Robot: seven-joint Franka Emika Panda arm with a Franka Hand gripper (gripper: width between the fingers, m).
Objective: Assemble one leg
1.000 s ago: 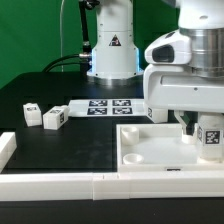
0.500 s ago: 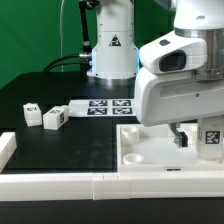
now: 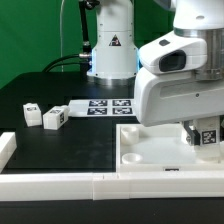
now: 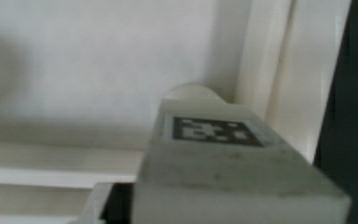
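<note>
My gripper point(image 3: 203, 136) is shut on a leg point(image 3: 209, 134), a chunky white block with a black-and-white tag. It holds the leg upright over the right part of the large white panel point(image 3: 150, 152). In the wrist view the leg point(image 4: 220, 165) fills the foreground with its tag facing the camera, and its far end is close to the panel's raised rim point(image 4: 274, 70). I cannot tell whether it touches the panel. Two more legs point(image 3: 31, 114) point(image 3: 53, 118) lie on the black table at the exterior view's left.
The marker board point(image 3: 105, 106) lies flat behind the panel, in front of the robot base point(image 3: 112, 50). A white rail point(image 3: 60, 186) runs along the front edge, with a raised white piece point(image 3: 6, 148) at the exterior view's far left.
The arm's white body has turned almost in place. The gripper with the leg has stayed over the panel's right part, shifting only slightly.
</note>
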